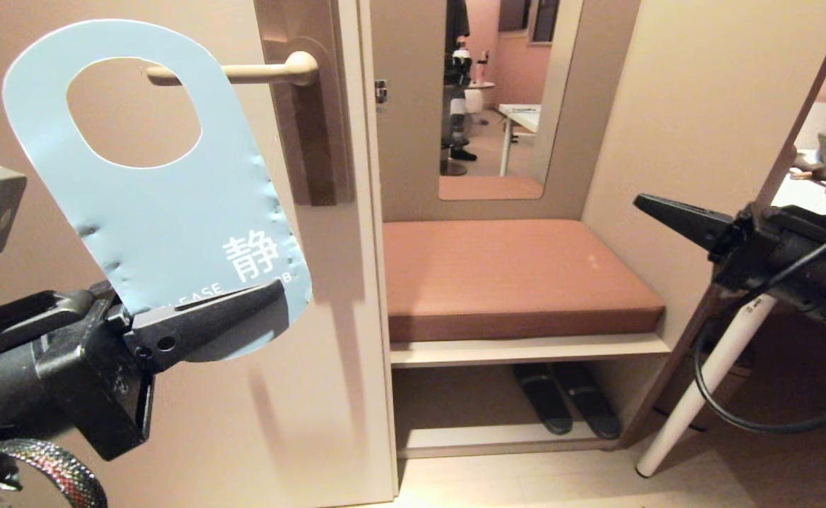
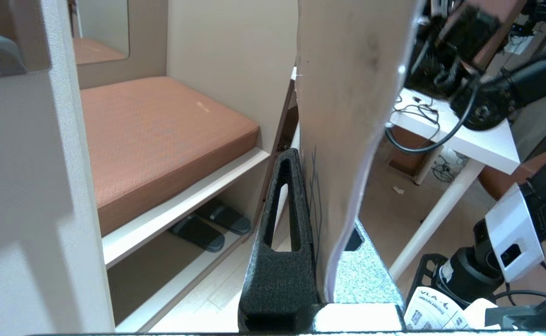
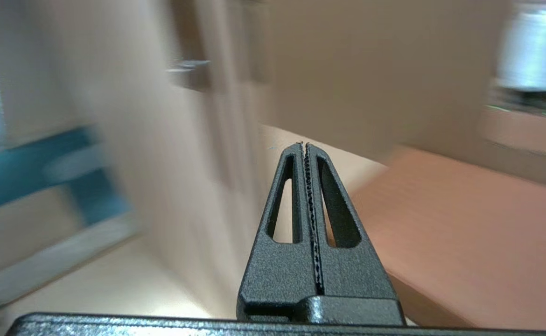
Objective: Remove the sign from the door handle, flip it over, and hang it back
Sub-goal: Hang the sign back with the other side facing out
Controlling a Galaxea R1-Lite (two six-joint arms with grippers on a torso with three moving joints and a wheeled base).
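Note:
The sign (image 1: 173,212) shows its blue face with white lettering in the head view, tilted, with its oval hole up by the door handle (image 1: 243,72). The lever's tip overlaps the hole's upper rim; I cannot tell whether it passes through. My left gripper (image 1: 272,293) is shut on the sign's lower end. In the left wrist view the card (image 2: 347,116) stands edge-on, pinched in the left gripper (image 2: 322,196). My right gripper (image 1: 642,203) hangs at the right, apart from the sign and shut on nothing; the right wrist view shows its fingers (image 3: 304,145) pressed together.
The handle sits on a brown plate (image 1: 314,141) at the door's (image 1: 243,423) edge. Right of the door is a bench with a brown cushion (image 1: 512,275), slippers (image 1: 568,398) beneath, and a mirror (image 1: 498,99) above. A white table leg (image 1: 702,381) and a black cable (image 1: 738,423) stand at the right.

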